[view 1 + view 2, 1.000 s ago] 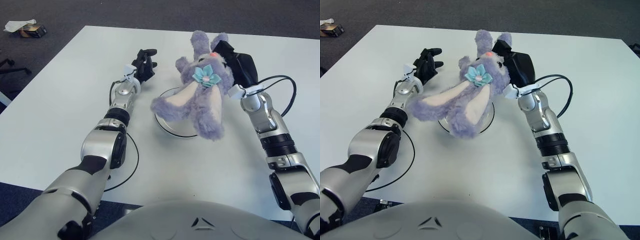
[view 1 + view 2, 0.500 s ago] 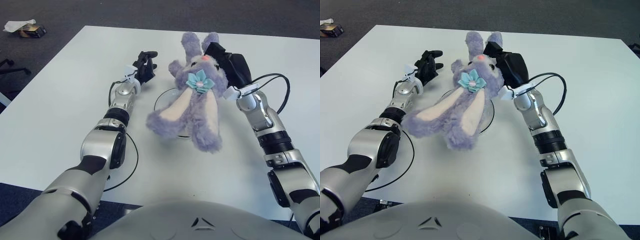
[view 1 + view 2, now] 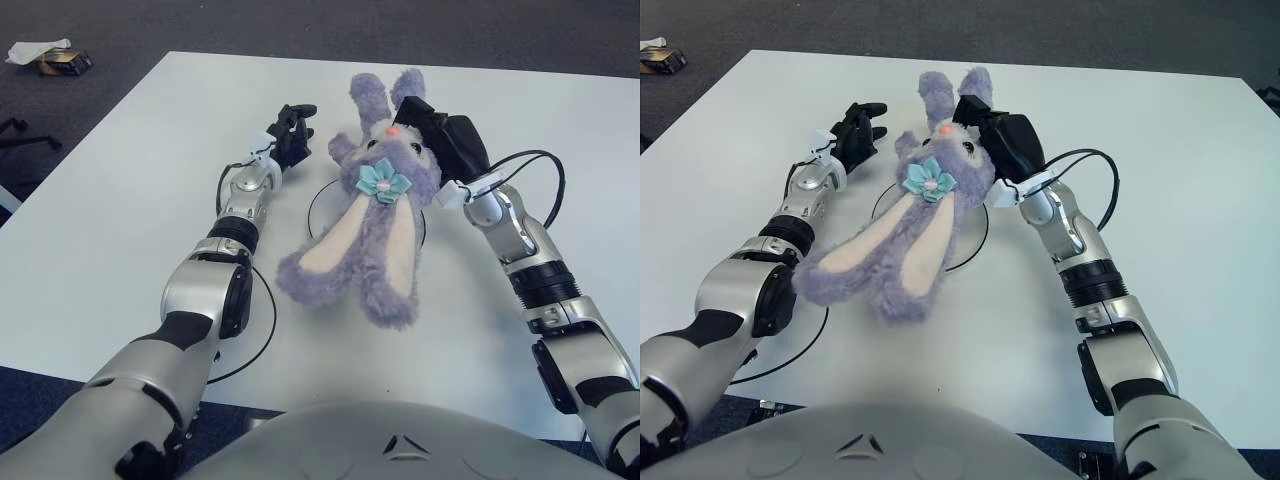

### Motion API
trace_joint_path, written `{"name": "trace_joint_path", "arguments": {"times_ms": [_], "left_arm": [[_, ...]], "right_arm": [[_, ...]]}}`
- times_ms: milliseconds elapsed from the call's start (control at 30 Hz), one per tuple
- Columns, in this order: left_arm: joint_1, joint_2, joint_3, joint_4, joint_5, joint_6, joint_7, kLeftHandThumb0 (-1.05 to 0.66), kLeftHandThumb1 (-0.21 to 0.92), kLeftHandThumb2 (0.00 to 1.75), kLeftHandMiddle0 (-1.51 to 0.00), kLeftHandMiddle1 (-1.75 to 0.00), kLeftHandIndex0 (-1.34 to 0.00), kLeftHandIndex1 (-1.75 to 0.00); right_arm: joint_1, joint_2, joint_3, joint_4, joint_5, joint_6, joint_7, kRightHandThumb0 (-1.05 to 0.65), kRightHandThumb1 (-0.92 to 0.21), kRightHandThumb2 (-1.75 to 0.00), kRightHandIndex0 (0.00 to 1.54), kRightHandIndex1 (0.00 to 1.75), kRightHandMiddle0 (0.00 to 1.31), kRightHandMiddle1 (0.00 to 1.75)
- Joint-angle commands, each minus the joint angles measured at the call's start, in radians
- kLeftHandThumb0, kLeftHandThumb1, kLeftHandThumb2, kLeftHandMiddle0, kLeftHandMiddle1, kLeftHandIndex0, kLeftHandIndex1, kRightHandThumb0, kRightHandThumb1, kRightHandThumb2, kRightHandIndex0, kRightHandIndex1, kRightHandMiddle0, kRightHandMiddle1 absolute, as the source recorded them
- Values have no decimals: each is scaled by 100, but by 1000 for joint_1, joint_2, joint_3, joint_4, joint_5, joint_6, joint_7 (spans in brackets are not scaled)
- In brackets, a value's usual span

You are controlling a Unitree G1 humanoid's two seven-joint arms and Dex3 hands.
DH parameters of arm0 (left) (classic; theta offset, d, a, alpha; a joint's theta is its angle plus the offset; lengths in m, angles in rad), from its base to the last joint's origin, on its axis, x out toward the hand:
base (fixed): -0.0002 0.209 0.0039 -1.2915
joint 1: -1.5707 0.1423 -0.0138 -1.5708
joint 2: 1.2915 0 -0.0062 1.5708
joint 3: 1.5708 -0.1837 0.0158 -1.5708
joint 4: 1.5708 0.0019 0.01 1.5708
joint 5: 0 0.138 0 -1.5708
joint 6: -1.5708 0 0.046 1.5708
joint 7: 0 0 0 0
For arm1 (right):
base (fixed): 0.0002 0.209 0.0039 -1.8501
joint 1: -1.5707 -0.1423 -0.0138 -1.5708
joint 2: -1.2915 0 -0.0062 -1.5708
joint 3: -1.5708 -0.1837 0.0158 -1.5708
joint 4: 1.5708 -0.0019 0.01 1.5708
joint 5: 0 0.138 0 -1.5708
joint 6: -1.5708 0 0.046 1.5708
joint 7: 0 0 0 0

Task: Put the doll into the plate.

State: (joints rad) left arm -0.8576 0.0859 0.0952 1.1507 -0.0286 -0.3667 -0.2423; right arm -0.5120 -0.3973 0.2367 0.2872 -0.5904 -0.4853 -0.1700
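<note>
Right hand (image 3: pixel 445 135) is what I'm watching: its dark fingers are closed on the head of the doll (image 3: pixel 370 225), gripping from the side by the chin, so the purple rabbit hangs from that one hold. Its long ears stretch toward me across the plate (image 3: pixel 322 205), face and blue flower up, and the plate's rim only shows as a curved edge on either side of the fur. I can't tell from either eye whether the doll already rests in the plate or hangs just above it.

What worries me is the fit. The doll looks far longer than the plate, and its ears reach well past the near rim toward the table (image 3: pixel 120 200) edge on my side. If I let go now, I judge the long ear end could drag the whole thing off, leaving it draped over the rim or lying on the table. The legs sit beyond the far rim too, so a release here might put only the head and the base of the ears inside.

A second risk: the soft fur could snag on my fingers as they open and pull the doll sideways, nudging the light plate with it.

Left hand (image 3: pixel 288 132) shows just left of the doll's arm, fingers loosely apart and holding nothing; a sideways swing of the doll could brush it.
</note>
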Motion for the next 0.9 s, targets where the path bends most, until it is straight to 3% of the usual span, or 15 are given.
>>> {"name": "trace_joint_path", "arguments": {"times_ms": [0, 367, 867], "left_arm": [[-4, 10, -5, 11, 8, 7, -8, -90, 92, 88, 0, -67, 0, -89], [-9, 12, -23, 20, 32, 12, 16, -81, 92, 88, 0, -59, 0, -97], [-6, 12, -33, 14, 48, 18, 6, -74, 92, 87, 0, -59, 0, -83]], "right_arm": [[-21, 11, 21, 28, -21, -21, -7, 0, -15, -152, 74, 174, 50, 175], [-22, 11, 46, 36, -52, -33, -10, 0, -15, -152, 74, 175, 49, 175], [34, 13, 65, -71, -97, 24, 16, 0, -17, -150, 74, 173, 48, 175]]}}
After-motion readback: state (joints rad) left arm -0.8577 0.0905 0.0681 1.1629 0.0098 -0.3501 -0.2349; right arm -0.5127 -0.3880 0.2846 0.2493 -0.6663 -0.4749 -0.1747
